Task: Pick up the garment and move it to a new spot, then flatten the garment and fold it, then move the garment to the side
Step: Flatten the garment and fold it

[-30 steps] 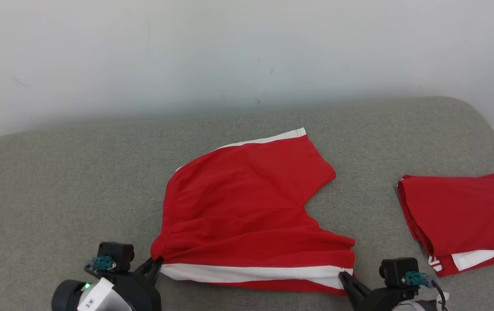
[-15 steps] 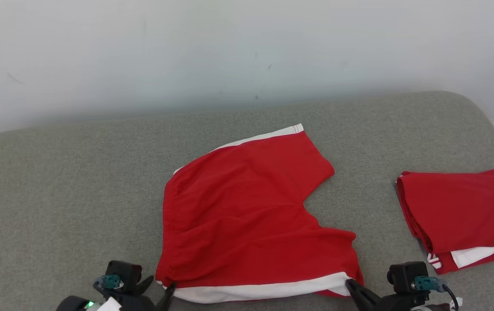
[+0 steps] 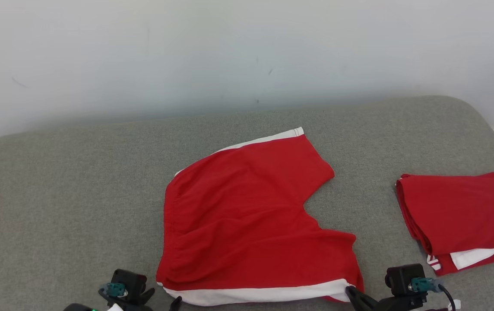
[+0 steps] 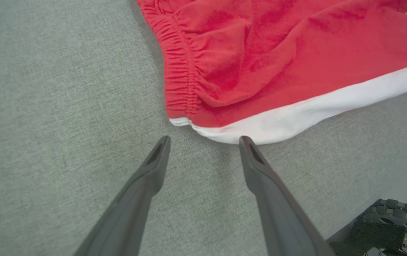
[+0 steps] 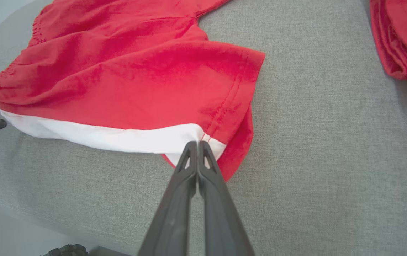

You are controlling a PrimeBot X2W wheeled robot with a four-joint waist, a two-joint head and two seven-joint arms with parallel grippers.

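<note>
The garment (image 3: 251, 216) is a pair of red shorts with white side stripes, spread nearly flat on the grey cushioned surface (image 3: 78, 194). My left gripper (image 4: 205, 139) is open, its fingertips just short of the near waistband corner (image 4: 180, 121) and holding nothing. It sits at the bottom edge of the head view (image 3: 163, 298). My right gripper (image 5: 197, 143) is shut on the white-striped hem corner of the near leg, low against the surface, and appears as right gripper (image 3: 349, 290) at the shorts' near right corner.
A second red garment (image 3: 463, 216) lies folded on the right of the surface, also seen in the right wrist view (image 5: 402, 42). The surface's near edge runs just behind both grippers. A pale wall stands behind the surface.
My left gripper has opened and let go of the waistband corner, then drawn back a little. The near edge of the shorts has settled onto the surface. The right gripper keeps its grip.
</note>
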